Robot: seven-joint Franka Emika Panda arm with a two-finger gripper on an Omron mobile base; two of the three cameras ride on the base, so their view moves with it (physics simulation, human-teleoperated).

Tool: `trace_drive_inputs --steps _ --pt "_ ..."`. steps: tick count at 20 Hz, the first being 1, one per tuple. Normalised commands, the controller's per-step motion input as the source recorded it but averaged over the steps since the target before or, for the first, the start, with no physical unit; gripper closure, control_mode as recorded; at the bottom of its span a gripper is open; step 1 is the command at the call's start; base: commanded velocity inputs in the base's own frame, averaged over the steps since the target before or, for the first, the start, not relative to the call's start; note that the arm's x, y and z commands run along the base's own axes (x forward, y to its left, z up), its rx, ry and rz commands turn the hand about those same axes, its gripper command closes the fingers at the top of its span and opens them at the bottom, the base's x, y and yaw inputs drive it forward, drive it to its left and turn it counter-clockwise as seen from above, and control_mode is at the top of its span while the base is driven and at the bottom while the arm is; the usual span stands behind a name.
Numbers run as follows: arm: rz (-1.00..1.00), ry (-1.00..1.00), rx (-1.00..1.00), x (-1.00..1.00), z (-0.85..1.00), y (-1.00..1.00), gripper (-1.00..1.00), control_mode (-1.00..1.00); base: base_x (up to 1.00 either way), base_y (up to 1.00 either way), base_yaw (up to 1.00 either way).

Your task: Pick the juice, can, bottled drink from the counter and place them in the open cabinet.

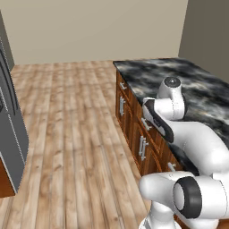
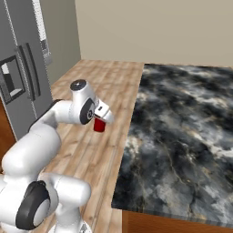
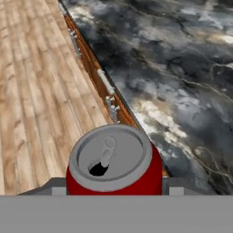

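A small red can (image 3: pixel 113 164) with a silver top sits between my gripper's (image 3: pixel 113 187) two fingertips, and the gripper is shut on it. In the right base view the can (image 2: pixel 98 124) hangs under the hand (image 2: pixel 101 117), in the air over the wooden floor just left of the counter's (image 2: pixel 182 127) edge. The black and grey marbled counter (image 1: pixel 192 80) runs along the right, and the counter (image 3: pixel 182 68) lies ahead of the hand. The juice, the bottled drink and the open cabinet are out of view.
A grey fridge (image 2: pixel 22 68) stands at the left, and the fridge (image 1: pixel 11 134) has a strip of reddish-brown wood (image 1: pixel 4 183) at its base. Brown drawers with silver handles (image 1: pixel 143 147) front the counter. Wooden floor (image 1: pixel 71 125) lies between.
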Motion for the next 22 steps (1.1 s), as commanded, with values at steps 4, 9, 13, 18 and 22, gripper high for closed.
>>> trace_drive_inputs --steps 4,9,13,18,22 --pt "0.31 0.00 0.00 -0.36 0.18 0.17 1.00 -1.00 0.00 0.00 0.00" --pt "0.15 0.00 0.00 -0.56 0.33 0.20 1.00 -1.00 0.00 0.00 0.00" --pt "0.02 -0.01 0.00 -0.38 0.49 0.17 1.00 -1.00 0.00 0.00 0.00" --pt "0.00 -0.01 0.00 -0.36 0.42 0.04 1.00 -1.00 0.00 0.00 0.00" --pt "0.00 -0.01 0.00 -0.07 0.04 0.01 1.00 -1.00 0.00 0.00 0.00"
